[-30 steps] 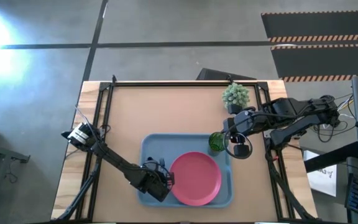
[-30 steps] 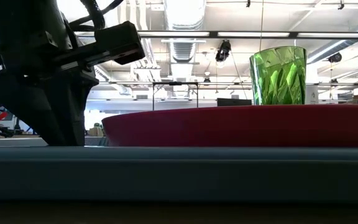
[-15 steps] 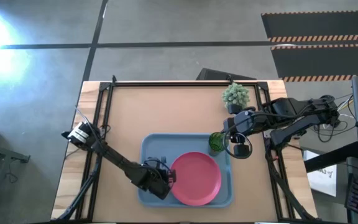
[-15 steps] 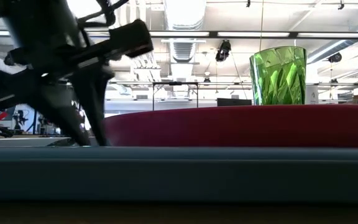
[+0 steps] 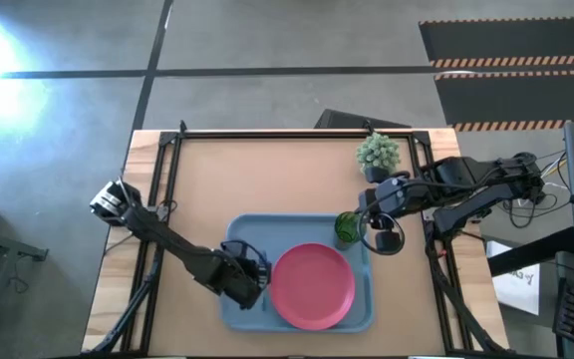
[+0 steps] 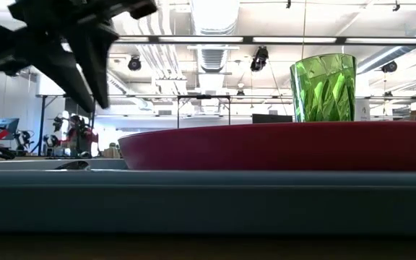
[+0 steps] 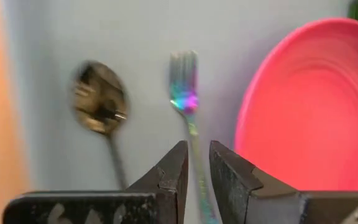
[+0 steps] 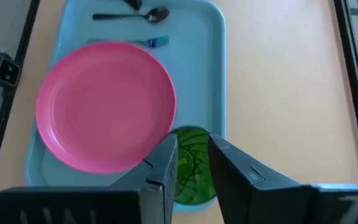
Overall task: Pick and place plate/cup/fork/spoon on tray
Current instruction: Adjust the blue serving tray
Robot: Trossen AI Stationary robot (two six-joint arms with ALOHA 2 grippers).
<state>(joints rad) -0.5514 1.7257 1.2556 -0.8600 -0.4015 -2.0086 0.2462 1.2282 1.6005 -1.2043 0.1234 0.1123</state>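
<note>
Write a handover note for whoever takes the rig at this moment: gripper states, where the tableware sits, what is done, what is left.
Left gripper: fingers nearly closed, empty, raised above the fork.
Right gripper: open, empty, hovering over the cup.
Tray holds the plate, the cup at its far right corner, and the fork and spoon side by side left of the plate.
Done: all four items on the tray.
Left: pull both arms back.
</note>
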